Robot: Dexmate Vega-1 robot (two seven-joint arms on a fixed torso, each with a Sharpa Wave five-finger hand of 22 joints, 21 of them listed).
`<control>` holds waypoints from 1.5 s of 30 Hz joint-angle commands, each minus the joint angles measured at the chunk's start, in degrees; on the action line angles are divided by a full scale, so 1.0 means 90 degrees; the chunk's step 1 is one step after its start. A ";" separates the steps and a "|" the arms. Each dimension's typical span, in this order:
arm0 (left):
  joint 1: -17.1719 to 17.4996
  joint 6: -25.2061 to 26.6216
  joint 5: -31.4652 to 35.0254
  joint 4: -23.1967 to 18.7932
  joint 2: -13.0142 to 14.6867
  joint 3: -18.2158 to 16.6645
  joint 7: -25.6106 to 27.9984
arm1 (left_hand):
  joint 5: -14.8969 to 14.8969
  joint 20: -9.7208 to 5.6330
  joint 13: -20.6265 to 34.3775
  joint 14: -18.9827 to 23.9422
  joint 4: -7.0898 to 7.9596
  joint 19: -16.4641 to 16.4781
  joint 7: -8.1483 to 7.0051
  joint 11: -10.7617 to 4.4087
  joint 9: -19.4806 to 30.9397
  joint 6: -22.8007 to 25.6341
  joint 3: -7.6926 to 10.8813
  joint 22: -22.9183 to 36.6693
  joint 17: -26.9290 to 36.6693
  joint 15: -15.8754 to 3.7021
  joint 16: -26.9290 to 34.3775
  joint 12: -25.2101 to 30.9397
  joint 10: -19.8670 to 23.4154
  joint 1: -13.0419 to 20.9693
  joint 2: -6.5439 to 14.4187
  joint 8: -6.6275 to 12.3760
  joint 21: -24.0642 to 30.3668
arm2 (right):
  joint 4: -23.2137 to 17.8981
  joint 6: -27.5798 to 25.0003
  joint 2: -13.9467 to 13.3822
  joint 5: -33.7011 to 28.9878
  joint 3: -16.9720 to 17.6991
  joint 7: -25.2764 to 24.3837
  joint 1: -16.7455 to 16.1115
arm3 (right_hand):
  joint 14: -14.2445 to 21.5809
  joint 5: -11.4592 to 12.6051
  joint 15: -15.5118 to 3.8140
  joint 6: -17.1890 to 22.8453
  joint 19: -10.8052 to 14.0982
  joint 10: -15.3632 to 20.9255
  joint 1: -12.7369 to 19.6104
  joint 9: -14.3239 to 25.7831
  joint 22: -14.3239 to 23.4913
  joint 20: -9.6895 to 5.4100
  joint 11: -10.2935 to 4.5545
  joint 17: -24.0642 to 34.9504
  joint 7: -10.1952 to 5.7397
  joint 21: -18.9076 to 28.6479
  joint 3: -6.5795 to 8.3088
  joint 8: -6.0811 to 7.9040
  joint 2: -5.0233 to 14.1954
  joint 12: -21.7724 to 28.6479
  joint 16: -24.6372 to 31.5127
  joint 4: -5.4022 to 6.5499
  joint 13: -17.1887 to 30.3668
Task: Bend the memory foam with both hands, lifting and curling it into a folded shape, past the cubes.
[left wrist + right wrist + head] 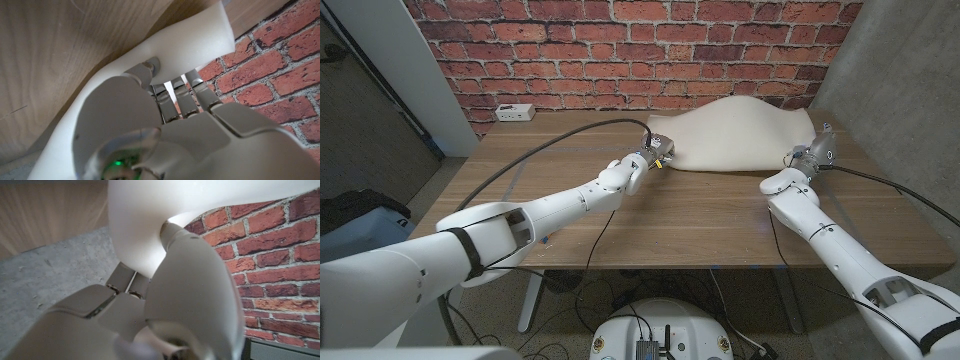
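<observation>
Foam (745,138) is the thing in hand here, a pale cream slab lying at about twelve to one o'clock on the tabletop (700,215), its middle humped up off the wood and its far edge close under the brick wall (620,50). Nearest, the two white arms reach in from seven and five o'clock; no cubes can be made out on the wood.

The left robot hand (655,157) sits at the foam's near-left corner; in the left wrist view the left robot hand (165,100) has its fingers (182,97) under the sheet and a thumb over it, so it is holding that corner, which curls up around it. The right robot hand (810,155) is at the near-right corner; the right wrist view shows a fingertip of the right robot hand (170,235) pressed into the foam (150,215), which drapes over it, so it seems to hold that edge too.

The foam looks light, soft and slow to spring; it will sag between the grips rather than stay flat, and thin pinches may slip or tear. Best hold: deep on both near corners, thumb over, fingers under. At eleven o'clock a small white box lies by the wall.
</observation>
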 commanded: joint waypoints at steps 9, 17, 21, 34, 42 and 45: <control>0.0161 -0.0136 0.0041 -0.0413 0.0206 -0.0149 -0.0261 | 0.0056 -0.0087 0.0025 0.0068 -0.0011 -0.0020 0.0037 -0.0013 0.0032 0.0105 0.0083 0.0013 0.0005 -0.0575 -0.0003 0.0000 0.0067 0.0007 -0.0067 0.0018 0.0091 | 0.0398 0.0427 0.0061 -0.2512 -0.0813 -0.0267 0.0353 | 0.0064 0.0000 -0.0890 0.0140 0.0022 0.0146 0.0074 0.0024 0.0056 -0.0542 -0.0018 0.0005 -0.0036 0.0110 -0.0055 0.0048 0.0011 0.0051 -0.0033 -0.0004 0.0014; 0.0261 -0.0158 0.0033 -0.0562 0.0270 -0.0239 -0.0296 | 0.0057 -0.0087 0.0027 0.0082 -0.0012 -0.0022 0.0031 -0.0002 0.0033 0.0108 0.0097 0.0012 0.0005 -0.0575 0.0000 -0.0010 0.0083 0.0008 -0.0071 0.0010 0.0109 | 0.0426 0.0142 -0.0111 -0.3185 -0.1433 -0.0245 0.0687 | 0.0114 0.0004 -0.0898 0.0167 -0.0003 0.0214 0.0089 0.0026 0.0080 -0.0540 -0.0041 0.0000 -0.0058 0.0158 -0.0079 0.0041 0.0008 0.0061 -0.0042 -0.0001 0.0017; 0.0318 -0.0174 0.0011 -0.0631 0.0307 -0.0293 -0.0305 | 0.0057 -0.0090 0.0028 0.0092 -0.0010 -0.0023 0.0037 -0.0013 0.0034 0.0097 0.0103 0.0012 0.0006 -0.0576 0.0003 -0.0016 0.0085 0.0006 -0.0071 0.0002 0.0117 | 0.0482 0.0081 -0.0121 -0.3396 -0.1637 -0.0269 0.0833 | 0.0148 0.0006 -0.0903 0.0194 -0.0015 0.0238 0.0100 0.0027 0.0095 -0.0539 -0.0064 -0.0004 -0.0084 0.0190 -0.0096 0.0041 0.0000 0.0059 -0.0046 -0.0001 0.0018; 0.0510 -0.0212 -0.0164 -0.0967 0.0489 -0.0533 -0.0475 | 0.0073 -0.0039 0.0034 0.0182 -0.0019 0.0037 0.0120 0.0028 0.0039 0.0246 0.0159 0.0007 0.0008 -0.0534 0.0019 0.0003 0.0257 0.0012 -0.0079 0.0034 0.0208 | 0.0776 -0.0720 0.0269 -0.3293 -0.1465 -0.0274 0.1099 | 0.0250 0.0015 -0.0908 0.0285 -0.0041 0.0322 0.0128 0.0030 0.0132 -0.0537 -0.0101 -0.0007 -0.0108 0.0273 -0.0138 0.0050 -0.0022 0.0064 -0.0045 -0.0005 0.0022; 0.0533 -0.0373 -0.0330 -0.1011 0.0520 -0.0629 -0.0640 | 0.0104 0.0067 0.0034 0.0480 -0.0044 0.0245 0.0280 0.0079 0.0038 0.0493 0.0251 -0.0015 0.0017 -0.0464 0.0069 0.0052 0.0562 0.0002 -0.0151 0.0057 0.0365 | 0.0896 -0.1425 0.0452 -0.3497 -0.1159 -0.0274 0.1113 | 0.0341 0.0046 -0.0903 0.0431 -0.0068 0.0352 0.0154 0.0033 0.0174 -0.0533 -0.0118 -0.0015 -0.0086 0.0366 -0.0175 0.0079 -0.0044 0.0045 -0.0056 -0.0007 0.0025; 0.0544 -0.0382 -0.0391 -0.1059 0.0534 -0.0661 -0.0758 | 0.0122 0.0116 0.0035 0.0573 -0.0049 0.0338 0.0331 0.0134 0.0038 0.0610 0.0290 -0.0024 0.0018 -0.0416 0.0074 0.0080 0.0701 0.0000 -0.0183 0.0073 0.0425 | 0.0897 -0.1695 0.0515 -0.3589 -0.1005 -0.0274 0.1093 | 0.0362 0.0057 -0.0902 0.0451 -0.0074 0.0363 0.0160 0.0033 0.0183 -0.0534 -0.0135 -0.0016 -0.0092 0.0386 -0.0180 0.0081 -0.0042 0.0043 -0.0056 -0.0005 0.0025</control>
